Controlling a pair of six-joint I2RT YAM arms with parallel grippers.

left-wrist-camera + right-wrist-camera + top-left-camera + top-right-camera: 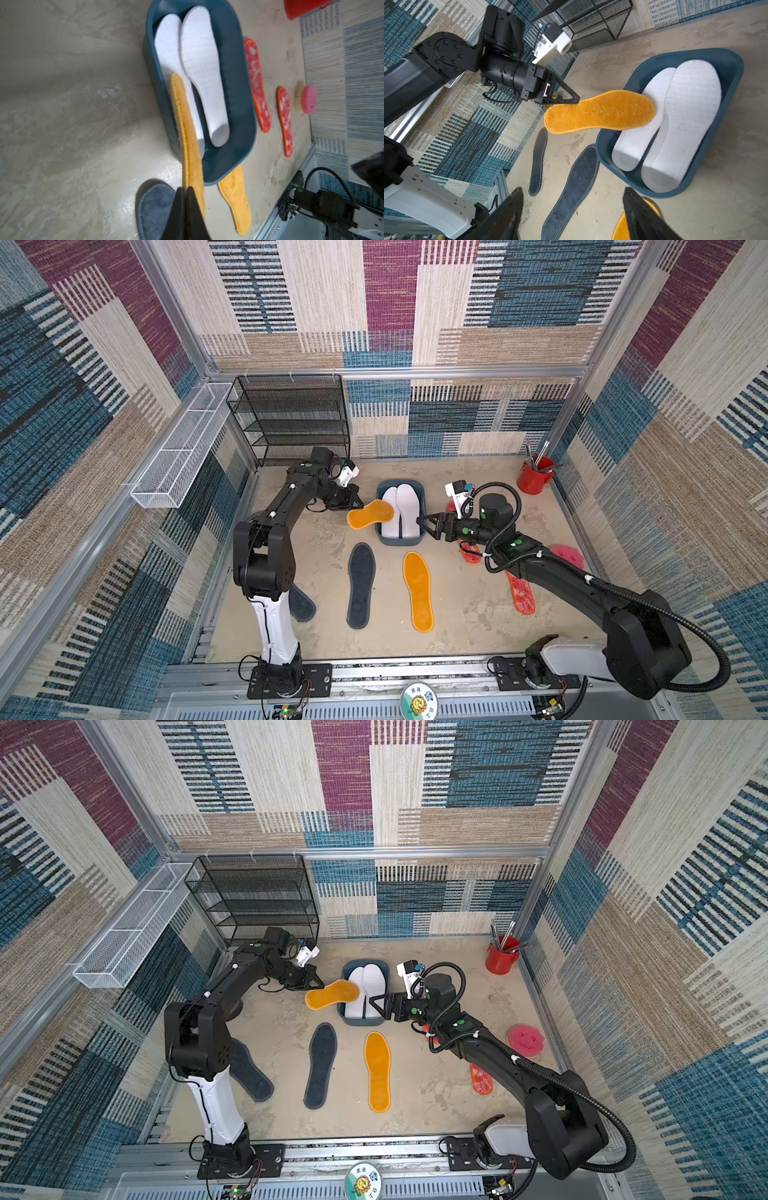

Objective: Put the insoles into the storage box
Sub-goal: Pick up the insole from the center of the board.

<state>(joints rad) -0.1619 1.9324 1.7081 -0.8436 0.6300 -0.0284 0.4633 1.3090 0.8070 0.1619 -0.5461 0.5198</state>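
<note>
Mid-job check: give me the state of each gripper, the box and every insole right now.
storage box: holds two white insoles
left gripper: shut on held orange insole
held orange insole: lifted, far end over storage box rim
right gripper: open, empty
second orange insole: flat on table
grey insoles: flat on table
red mottled insoles: flat on table

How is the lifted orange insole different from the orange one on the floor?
The held orange insole is pinched at one end by the left claw; the floor orange insole is touched by no claw. The held one hangs in the air, its tip over the storage box rim; the floor one lies flat outside it. Both are fuzzy, orange-yellow and foot-shaped.
</note>
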